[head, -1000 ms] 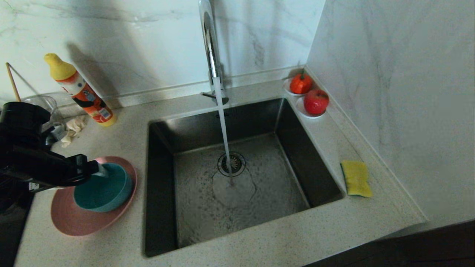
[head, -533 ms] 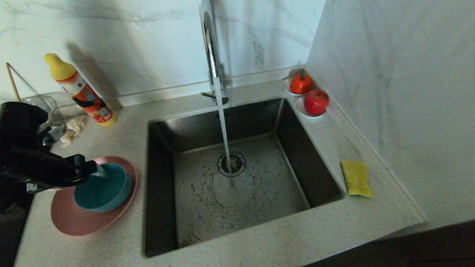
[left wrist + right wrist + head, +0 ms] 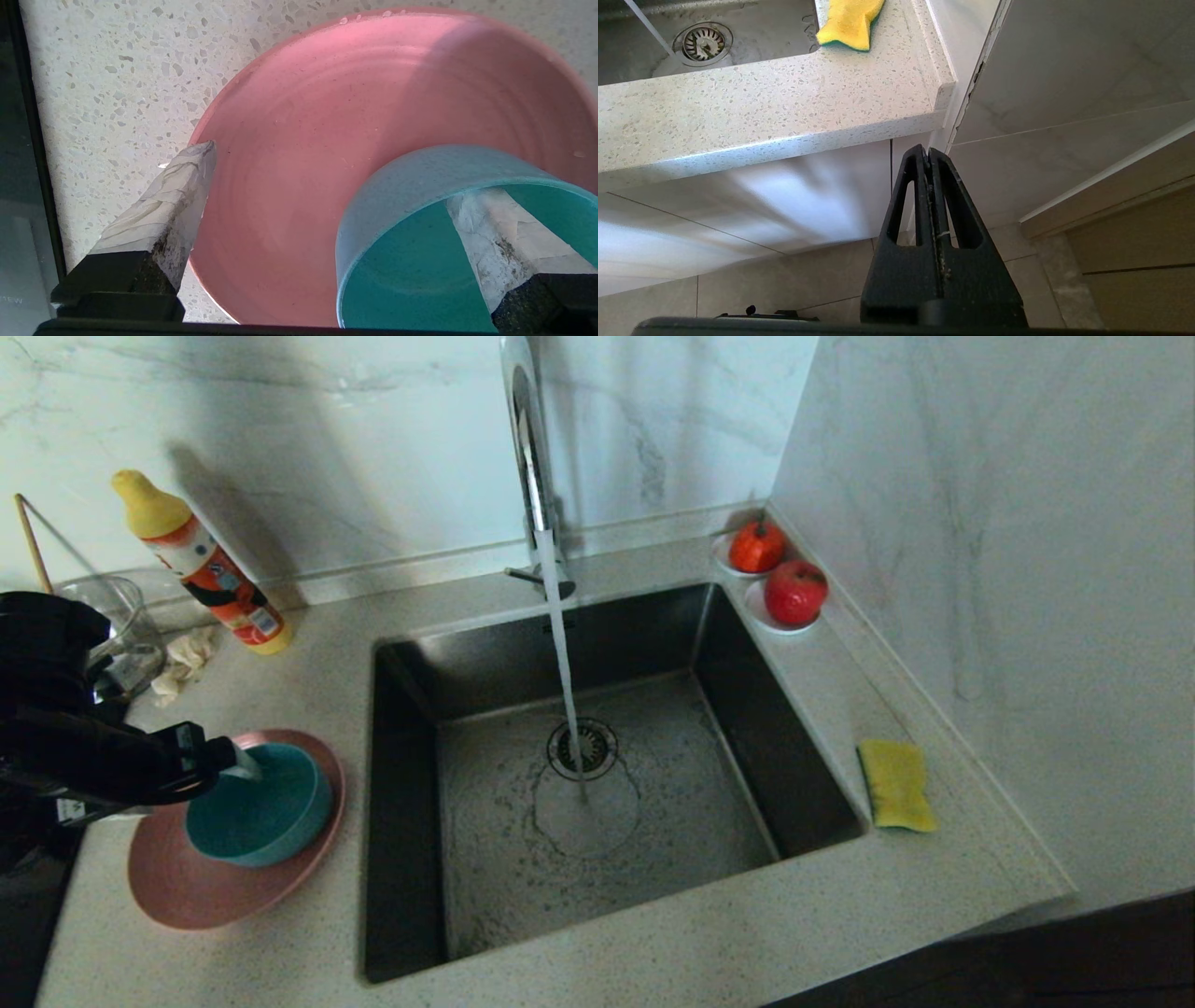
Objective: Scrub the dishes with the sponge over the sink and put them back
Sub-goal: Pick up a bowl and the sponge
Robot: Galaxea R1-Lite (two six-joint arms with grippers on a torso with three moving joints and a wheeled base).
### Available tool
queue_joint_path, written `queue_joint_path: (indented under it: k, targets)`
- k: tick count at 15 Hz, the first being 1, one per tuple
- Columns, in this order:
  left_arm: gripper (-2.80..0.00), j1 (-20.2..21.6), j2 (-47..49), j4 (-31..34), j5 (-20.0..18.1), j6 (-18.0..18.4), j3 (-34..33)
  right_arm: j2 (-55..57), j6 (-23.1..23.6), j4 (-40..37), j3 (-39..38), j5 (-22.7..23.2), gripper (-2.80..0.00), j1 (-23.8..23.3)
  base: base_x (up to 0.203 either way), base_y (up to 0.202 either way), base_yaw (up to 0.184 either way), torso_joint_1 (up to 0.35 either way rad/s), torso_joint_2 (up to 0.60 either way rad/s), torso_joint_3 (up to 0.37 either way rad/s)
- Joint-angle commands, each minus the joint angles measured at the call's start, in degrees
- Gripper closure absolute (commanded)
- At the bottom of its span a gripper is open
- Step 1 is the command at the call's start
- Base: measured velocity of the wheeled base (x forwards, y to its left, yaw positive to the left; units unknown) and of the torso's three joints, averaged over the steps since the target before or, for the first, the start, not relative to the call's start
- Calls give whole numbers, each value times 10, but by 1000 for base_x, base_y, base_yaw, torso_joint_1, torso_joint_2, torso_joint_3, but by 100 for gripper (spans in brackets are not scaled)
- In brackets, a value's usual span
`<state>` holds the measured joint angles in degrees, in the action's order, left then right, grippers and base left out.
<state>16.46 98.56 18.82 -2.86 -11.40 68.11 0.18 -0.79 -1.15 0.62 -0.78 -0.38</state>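
The teal bowl [image 3: 266,807] [image 3: 411,261] sits in the pink plate [image 3: 187,887] [image 3: 303,116] on the counter left of the sink [image 3: 709,821]. My left gripper [image 3: 229,770] [image 3: 334,172] is open and low over these dishes. One taped finger [image 3: 490,228] is inside the bowl, the other [image 3: 177,196] outside it by the plate's rim, so the bowl's wall stands between them. The yellow sponge [image 3: 896,784] [image 3: 850,23] lies on the counter right of the sink. My right gripper [image 3: 928,151] is shut and empty, parked higher than the counter top, out past its front edge.
Water runs from the chrome tap [image 3: 532,457] onto the drain [image 3: 582,749]. An orange soap bottle [image 3: 201,565], a clear glass [image 3: 117,611] and a beige rag [image 3: 187,658] stand behind the dishes. Two saucers with red fruit [image 3: 794,593] sit in the back right corner by the wall [image 3: 980,569].
My left arm has drifted very slightly to the left, its jaws still open around the bowl's wall. Bowl, plate and sponge lie where they were.
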Motion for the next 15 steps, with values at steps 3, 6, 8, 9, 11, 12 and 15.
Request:
queue_joint_path:
  k: [3, 6, 8, 9, 11, 12, 15]
  targets:
    - [-280, 2, 12, -3, 0, 0, -2, 0, 0, 0, 0, 0, 0, -1, 0, 0, 0, 0, 0, 0]
    - [-280, 2, 13, -3, 0, 0, -1, 0, 0, 0, 0, 0, 0, 0, 0, 0, 0, 0, 0, 0]
    - [-280, 2, 13, -3, -1, 1, -2, 0, 0, 0, 0, 0, 0, 0, 0, 0, 0, 0, 0, 0]
    - [-24, 1, 13, -3, -1, 1, -2, 0, 0, 0, 0, 0, 0, -1, 0, 0, 0, 0, 0, 0]
    - [0, 1, 13, -4, -1, 1, -1, 0, 0, 0, 0, 0, 0, -1, 0, 0, 0, 0, 0, 0]
    - [0, 1, 13, -3, -1, 1, -1, 0, 0, 0, 0, 0, 0, 0, 0, 0, 0, 0, 0, 0]
    - [0, 1, 13, -3, -1, 0, -1, 0, 0, 0, 0, 0, 0, 0, 0, 0, 0, 0, 0, 0]
